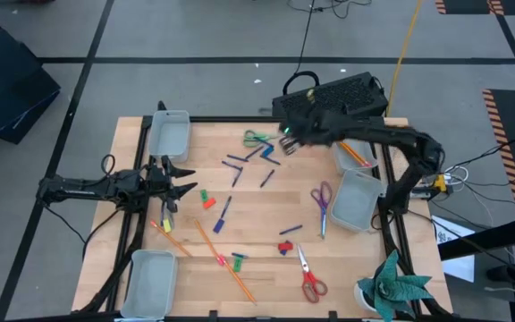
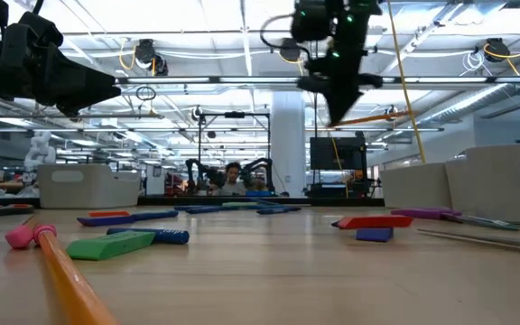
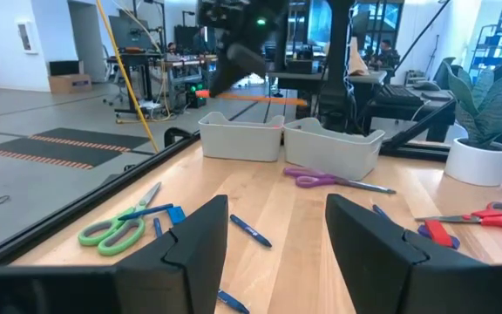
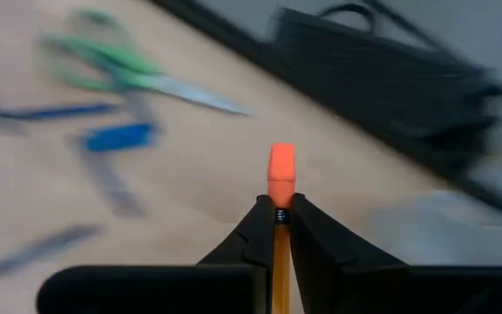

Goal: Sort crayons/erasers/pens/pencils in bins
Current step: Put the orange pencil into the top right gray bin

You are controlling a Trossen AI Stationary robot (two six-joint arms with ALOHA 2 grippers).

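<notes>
Pencil (image 4: 280, 228) pinched in right fingers (image 4: 260, 234), aloft near green scissors (image 1: 257, 138); left fingers (image 3: 194, 240) partly open.

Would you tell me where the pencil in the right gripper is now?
The pencil is clamped in the right gripper, raised above the table's far side near the green scissors, left of the far-right bin.

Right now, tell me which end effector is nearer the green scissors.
Right. The right end effector, gripping a pencil, hangs just beside the green scissors. The left end effector waits open, far across the table.
</notes>
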